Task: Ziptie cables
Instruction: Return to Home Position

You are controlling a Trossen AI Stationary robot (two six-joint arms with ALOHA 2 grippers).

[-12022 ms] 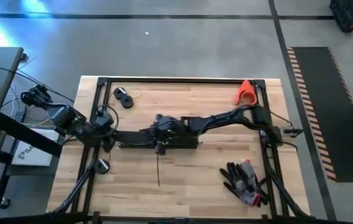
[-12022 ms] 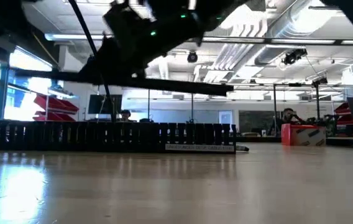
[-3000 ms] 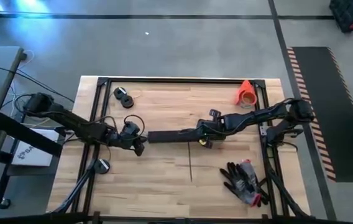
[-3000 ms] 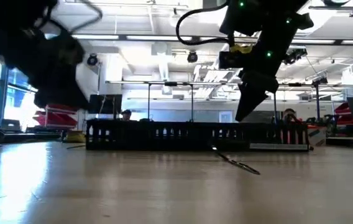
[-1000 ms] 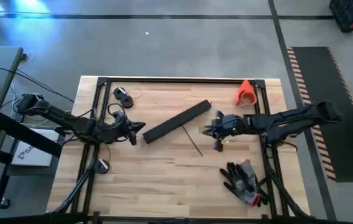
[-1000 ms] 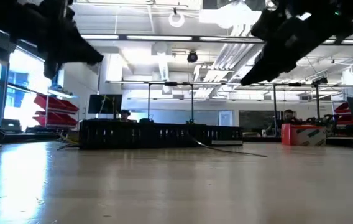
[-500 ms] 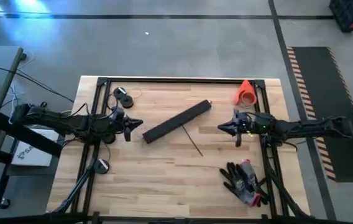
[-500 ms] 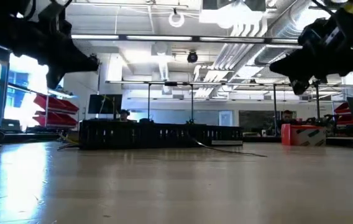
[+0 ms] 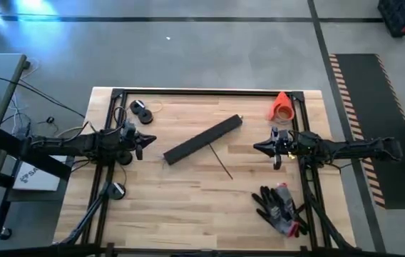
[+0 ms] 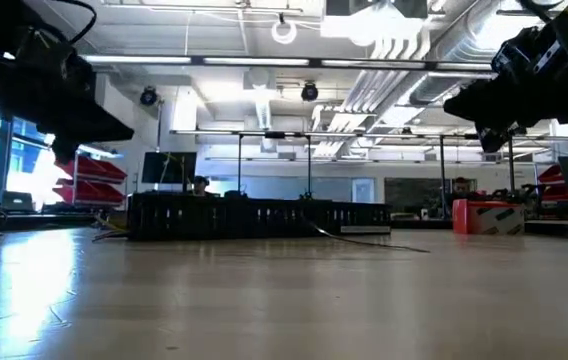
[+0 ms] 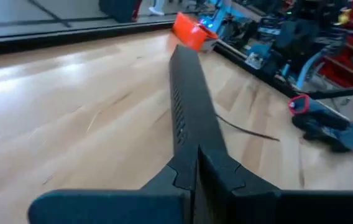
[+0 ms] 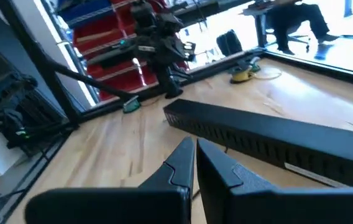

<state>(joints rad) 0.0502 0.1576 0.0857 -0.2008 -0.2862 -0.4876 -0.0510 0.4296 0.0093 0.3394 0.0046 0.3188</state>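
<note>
A long flat black slotted bar (image 9: 202,139) lies slantwise on the wooden table, its flat side down. It also shows in the left wrist view (image 11: 186,93) and the right wrist view (image 12: 257,134). A thin grey strand (image 9: 222,164) runs out from beside the bar onto the wood; whether it is one of the cables or a ziptie I cannot tell. My left gripper (image 9: 152,140) hovers shut past the bar's left end, holding nothing. My right gripper (image 9: 255,148) hovers shut to the right of the bar, holding nothing.
An orange cone-like thing (image 9: 281,106) stands at the far right corner. Dark gloves (image 9: 281,207) lie near right. Black discs (image 9: 142,111) lie far left, and another (image 9: 117,189) near left. A black frame (image 9: 209,91) rims the table.
Both arms have drawn back from the bar, staying shut: my left gripper toward the table's left edge, my right gripper toward the right edge. The bar and the strand have stayed where they were.
</note>
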